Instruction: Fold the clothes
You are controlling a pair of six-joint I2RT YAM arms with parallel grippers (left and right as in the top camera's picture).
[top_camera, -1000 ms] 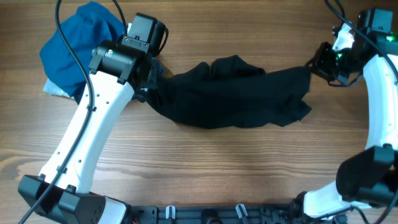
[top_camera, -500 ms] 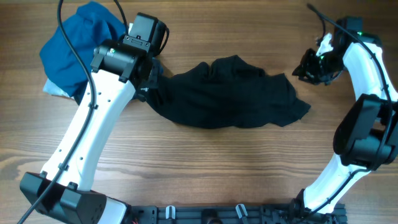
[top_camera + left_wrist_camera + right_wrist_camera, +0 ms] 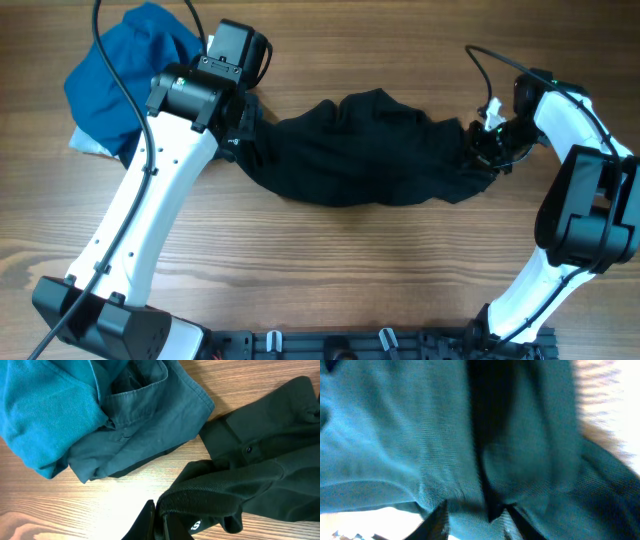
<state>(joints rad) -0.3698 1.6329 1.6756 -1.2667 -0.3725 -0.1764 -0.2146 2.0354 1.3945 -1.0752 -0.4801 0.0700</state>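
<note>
The clothes, one black shirt (image 3: 370,150), lie bunched in a long strip across the middle of the table. My left gripper (image 3: 243,125) is shut on the shirt's left end. In the left wrist view the jaws (image 3: 159,522) pinch a thick folded edge of the black cloth (image 3: 265,475), and white lettering shows just below it. My right gripper (image 3: 478,148) sits at the shirt's right end. In the right wrist view its fingers (image 3: 475,520) stand apart, open, with the cloth (image 3: 420,435) filling the frame and lying between them.
A bright-blue and navy bundle of garments (image 3: 120,70) sits at the far left, just behind the left arm, and it also fills the upper left of the left wrist view (image 3: 75,410). Bare wooden table (image 3: 330,260) lies in front of the shirt.
The right gripper's jaws have widened and it has moved left and down onto the shirt's right end. That end has slumped back from its stretched position. The left arm has not moved.
</note>
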